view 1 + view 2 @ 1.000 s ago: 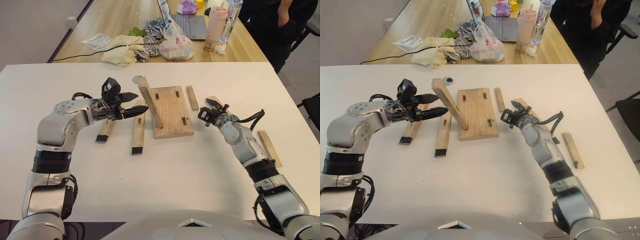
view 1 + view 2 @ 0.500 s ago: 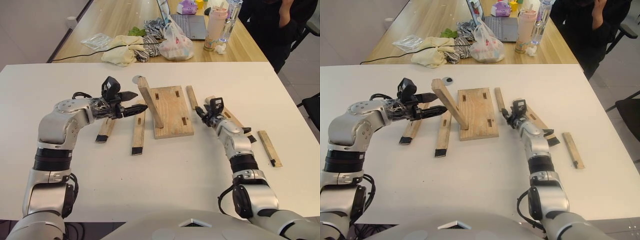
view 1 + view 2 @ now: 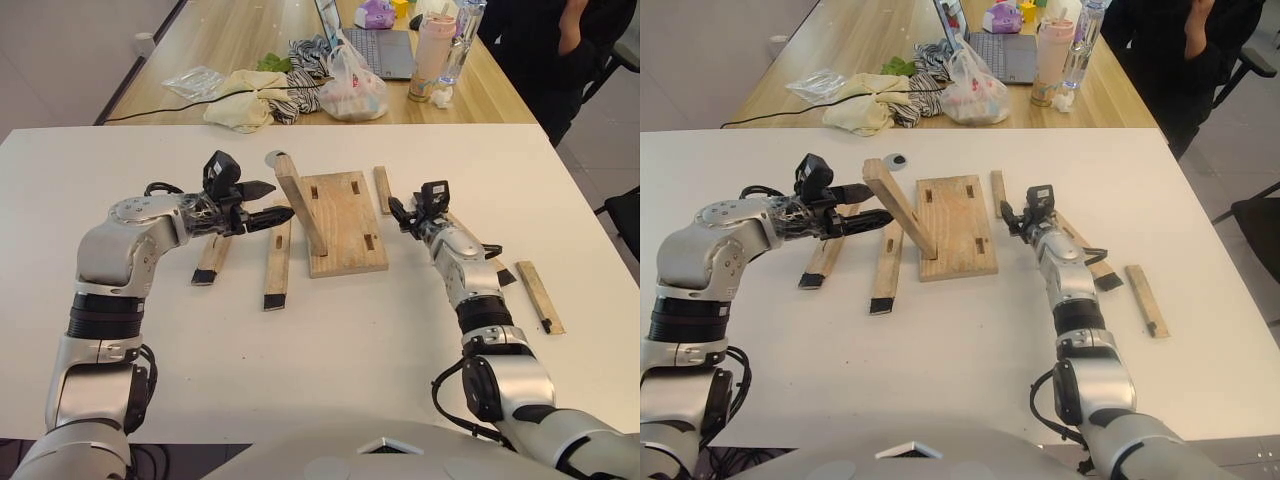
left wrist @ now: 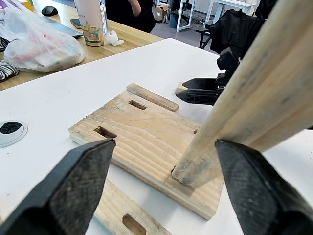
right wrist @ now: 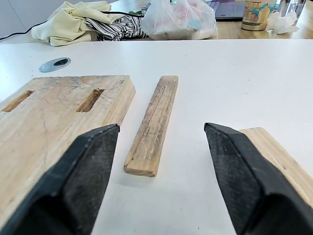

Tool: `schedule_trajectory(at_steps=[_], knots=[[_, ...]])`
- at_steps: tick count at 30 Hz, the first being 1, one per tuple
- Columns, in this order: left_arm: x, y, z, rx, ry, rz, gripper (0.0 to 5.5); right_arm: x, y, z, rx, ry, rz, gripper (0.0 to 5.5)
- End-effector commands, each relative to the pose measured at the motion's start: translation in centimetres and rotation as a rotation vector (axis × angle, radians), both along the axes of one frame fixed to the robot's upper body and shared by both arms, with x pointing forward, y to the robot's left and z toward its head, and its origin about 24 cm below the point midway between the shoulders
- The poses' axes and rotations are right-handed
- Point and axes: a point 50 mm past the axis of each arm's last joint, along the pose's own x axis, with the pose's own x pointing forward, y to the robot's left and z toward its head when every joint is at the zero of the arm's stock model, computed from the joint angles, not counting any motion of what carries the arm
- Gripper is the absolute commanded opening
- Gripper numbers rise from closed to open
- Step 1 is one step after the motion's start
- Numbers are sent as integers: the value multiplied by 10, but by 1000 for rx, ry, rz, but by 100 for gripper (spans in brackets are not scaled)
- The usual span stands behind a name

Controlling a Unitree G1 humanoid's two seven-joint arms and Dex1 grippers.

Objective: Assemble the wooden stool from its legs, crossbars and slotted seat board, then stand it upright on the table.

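The slotted seat board [image 3: 345, 225] lies flat mid-table. One leg [image 3: 300, 205] stands tilted in its near-left slot [image 4: 183, 174]. My left gripper [image 3: 275, 202] is open just left of that leg, with the leg off to its right finger's side. Two more legs [image 3: 277, 258] [image 3: 212, 258] lie left of the board. A short crossbar [image 5: 151, 122] lies by the board's right edge. My right gripper [image 3: 405, 215] is open and low over the table, pointing at this crossbar. It holds nothing.
Another leg with a black tip [image 3: 472, 247] and a crossbar [image 3: 532, 295] lie to the right, behind my right arm. A round cable grommet [image 3: 272, 158] sits behind the upright leg. The wooden table behind carries a laptop [image 3: 380, 45], bags, cloth and bottles.
My right arm has swung in and turned its wrist, so the gripper is now closer to the short crossbar and the board's right edge. The left gripper has barely moved.
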Motion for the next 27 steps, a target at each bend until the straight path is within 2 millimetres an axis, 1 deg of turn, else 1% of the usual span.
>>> schedule_trajectory(at_steps=[1,4,6,9,10,13,14,17,19,21,23,26,27], knots=[[2,-2,2,4,-19,1,377,15,14,1,-2,32,6,319],[3,-2,3,3,-22,1,377,22,15,-6,-10,106,-22,319],[3,-2,3,2,-24,4,377,21,14,-14,-31,167,-38,319],[2,-2,1,-3,-23,11,377,19,12,-22,-69,226,-48,262],[1,-1,0,-6,-21,16,377,18,11,-24,-88,238,-42,257],[-1,0,-2,-11,-17,33,377,13,11,-33,-145,268,-10,210],[-2,0,-3,-13,-16,37,377,10,10,-36,-151,283,-3,204],[-4,-1,-5,-19,-15,47,377,3,4,-43,-116,325,5,153],[-6,0,-6,-23,-14,59,377,-4,-2,-49,-73,362,5,126],[-9,3,-8,-24,-10,76,377,-17,-14,-57,-52,405,3,81],[-12,6,-9,-25,-8,94,377,-37,-26,-63,-19,450,4,55],[-14,10,-10,-25,-6,114,377,-70,-37,-63,1,512,46,5],[-15,11,-10,-24,-5,117,377,-77,-39,-63,-3,525,58,2]])
